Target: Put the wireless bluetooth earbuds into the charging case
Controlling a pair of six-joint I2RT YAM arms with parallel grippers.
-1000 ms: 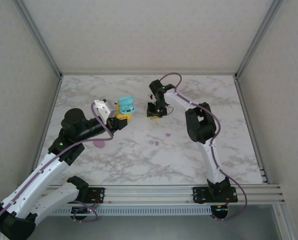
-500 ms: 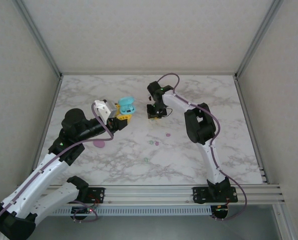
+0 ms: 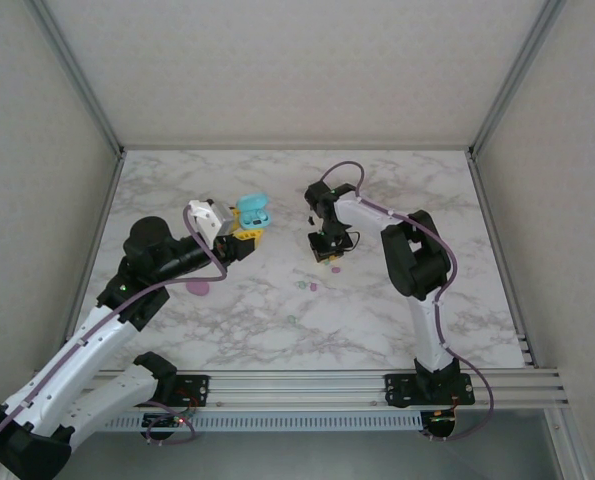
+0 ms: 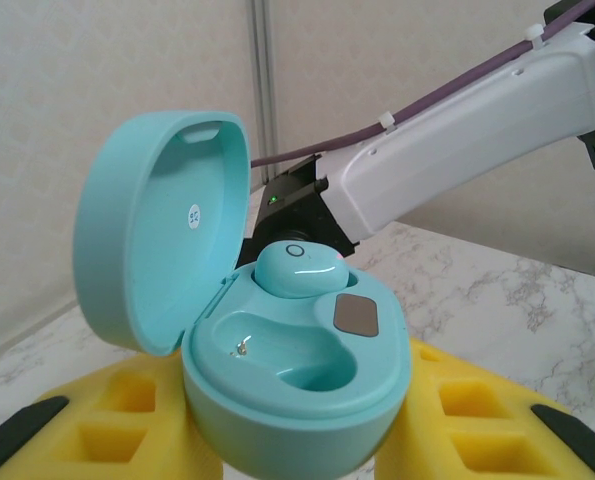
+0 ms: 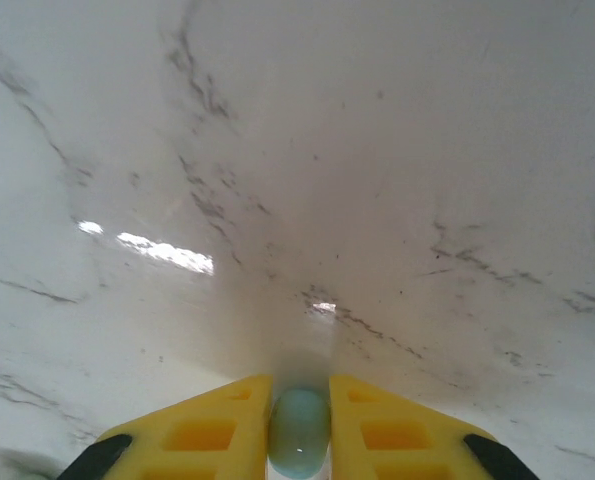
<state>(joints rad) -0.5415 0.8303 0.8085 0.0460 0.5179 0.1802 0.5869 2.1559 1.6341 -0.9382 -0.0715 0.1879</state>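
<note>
**Pinching a green bud — cyan case held open**

The right gripper hangs low over the table, near its middle. Its yellow fingers are closed to a narrow slot, with a pale green bud pinched between the tips. Whether the bud touches the marble I cannot tell.

The left gripper is off to the left, well apart from the right one, its jaws closed tight on the base of the case. The case stands upright with its lid swung back. Inside, a cyan bud sits in the far well — the near well shows a small metal contact on its floor. Behind the case, the right arm crosses the left wrist view.

Loose buds lie on the marble. A pink bud is just beside the right gripper, on its near side. A small pair lies closer to the bases, and a pale one closer again.
</note>
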